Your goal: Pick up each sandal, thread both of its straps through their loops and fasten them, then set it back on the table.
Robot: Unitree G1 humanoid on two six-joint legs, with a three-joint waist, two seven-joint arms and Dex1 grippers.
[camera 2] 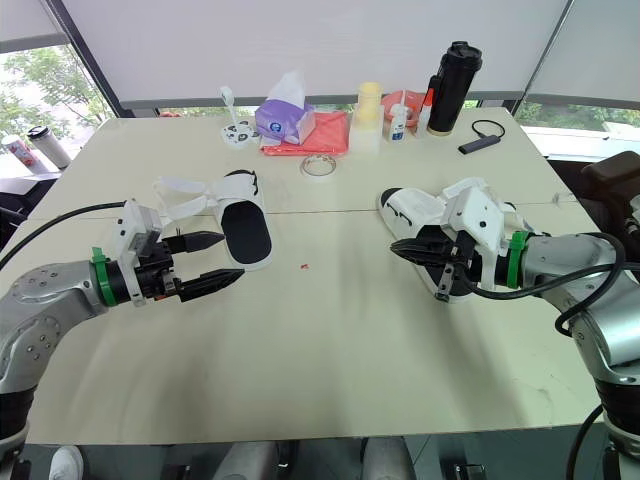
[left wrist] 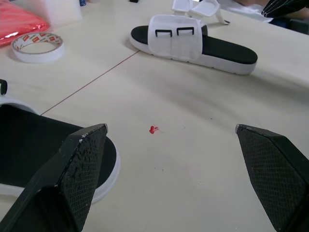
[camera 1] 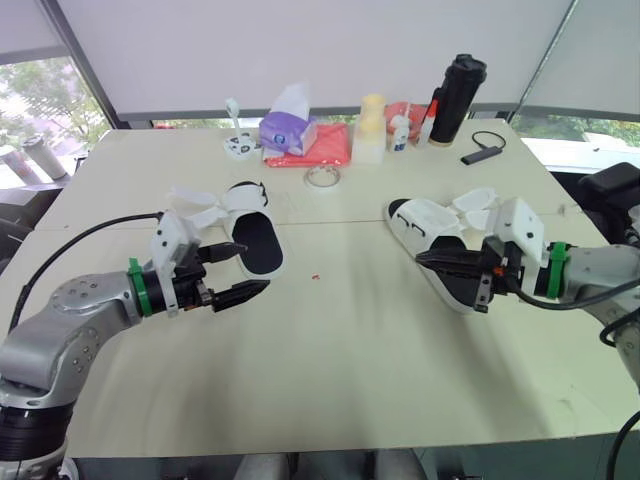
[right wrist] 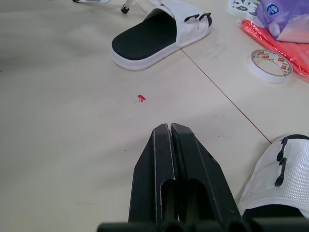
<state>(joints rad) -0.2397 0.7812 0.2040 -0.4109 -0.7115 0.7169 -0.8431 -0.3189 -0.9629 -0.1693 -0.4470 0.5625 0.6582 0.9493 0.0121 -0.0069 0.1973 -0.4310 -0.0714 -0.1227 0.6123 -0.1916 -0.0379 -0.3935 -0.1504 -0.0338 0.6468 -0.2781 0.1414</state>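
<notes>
Two white sandals with black footbeds lie on the cream table point(camera 1: 330, 370). The left sandal point(camera 1: 252, 238) has its straps point(camera 1: 200, 208) loose and splayed to its left. My left gripper point(camera 1: 252, 270) hovers open beside that sandal's near end, holding nothing; its fingers point(left wrist: 82, 164) frame a tiny red speck point(left wrist: 153, 129). The right sandal point(camera 1: 430, 222) lies with its straps point(camera 1: 478, 203) flipped open. My right gripper point(camera 1: 420, 258) is shut and empty, its tip over that sandal's footbed. In the right wrist view the buckle loops point(right wrist: 282, 162) stand unthreaded.
At the table's far side stand a purple tissue pack point(camera 1: 288, 130), a red packet point(camera 1: 318, 148), a pale yellow cup point(camera 1: 371, 128), a small bottle point(camera 1: 400, 132), a black tumbler point(camera 1: 457, 98) and a black cable point(camera 1: 482, 152). A tape roll point(camera 1: 323, 177) lies between the sandals.
</notes>
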